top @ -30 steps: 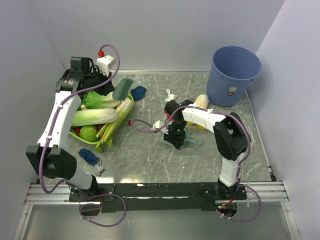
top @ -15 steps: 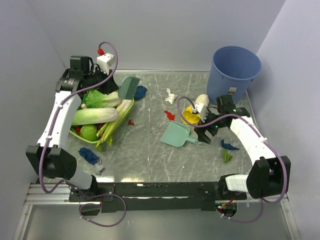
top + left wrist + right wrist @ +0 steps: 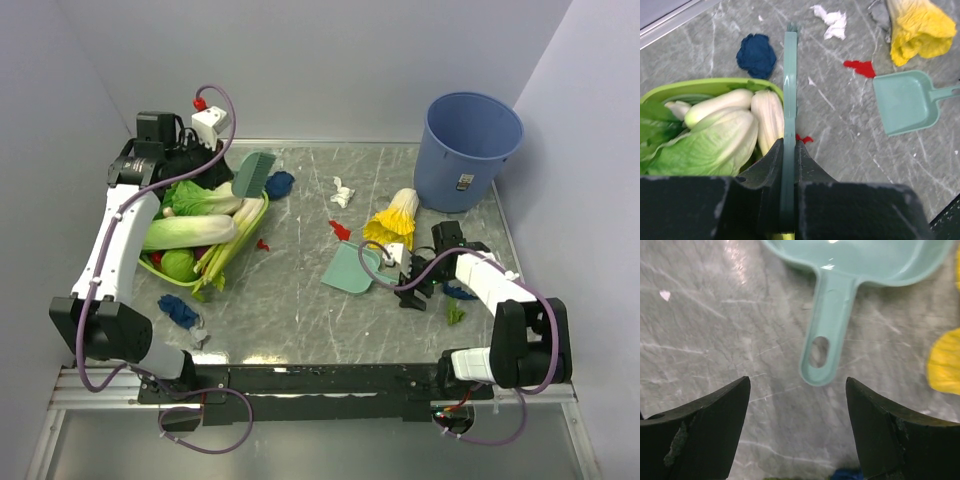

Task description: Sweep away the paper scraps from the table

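Observation:
My left gripper (image 3: 226,170) is shut on a teal brush (image 3: 250,172), held above the far end of the green tray; in the left wrist view the gripper (image 3: 788,150) clamps the brush (image 3: 789,85) edge-on. My right gripper (image 3: 410,285) is open on the table (image 3: 290,310), its fingers (image 3: 715,415) apart just short of the handle (image 3: 827,335) of the teal dustpan (image 3: 350,268). Paper scraps lie about: dark blue (image 3: 278,183), white (image 3: 343,192), red (image 3: 341,230), small red (image 3: 263,244), dark blue (image 3: 180,312), and blue (image 3: 460,292) and green (image 3: 455,313) by the right arm.
A green tray (image 3: 215,272) of leafy vegetables (image 3: 190,232) stands at the left. A yellow-and-white frilly vegetable (image 3: 392,218) lies beside the dustpan. A blue bucket (image 3: 466,150) stands at the back right. Pale walls enclose the table.
My right arm has swung out from over the dustpan to the right, and the gripper now sits at the handle's end. The left gripper with the brush shifted only slightly.

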